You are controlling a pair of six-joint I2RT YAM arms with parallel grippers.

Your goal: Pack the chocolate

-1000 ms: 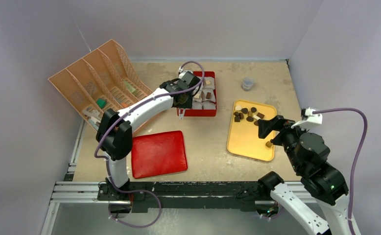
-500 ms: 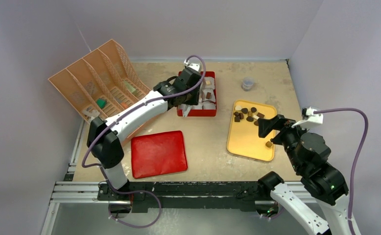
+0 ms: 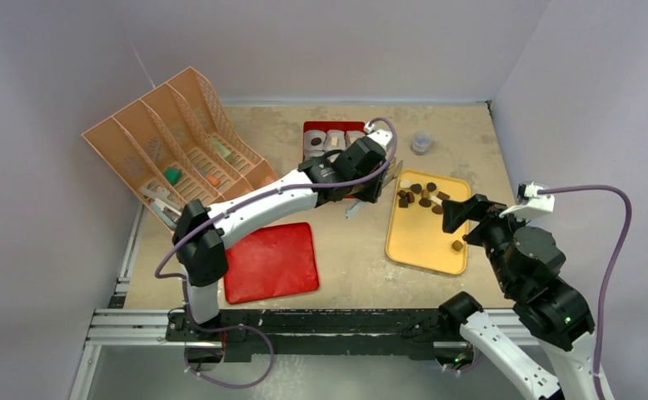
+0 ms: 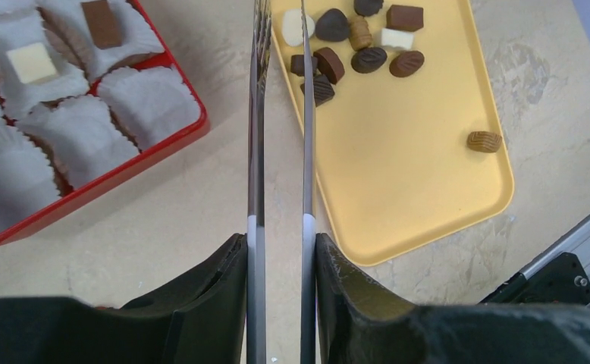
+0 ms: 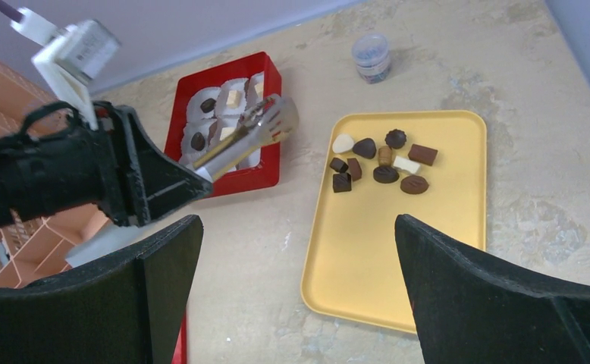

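Left tool [image 4: 280,244]: clenched on the handle end of metal tongs [image 4: 255,114]; the two blades stand a little apart.
Tongs tips: cut off at the top of the left wrist view; the right wrist view shows nothing between them.
Right tool [image 5: 297,221]: wide open, holding nothing, above the yellow tray [image 4: 428,205].
Chocolate [image 4: 330,64]: mostly bunched at the tray's far end; one tan piece [image 4: 484,141] lies alone; a few sit in paper cups [image 4: 148,102] in the red box [image 4: 87,184].
How it handles: probably small, light and hard, but easy to dent or drop; pinch each piece softly across its sides.
Top view: the orange rack [image 3: 171,133] and a flat red pad [image 3: 271,261] on the bench [image 3: 346,242].
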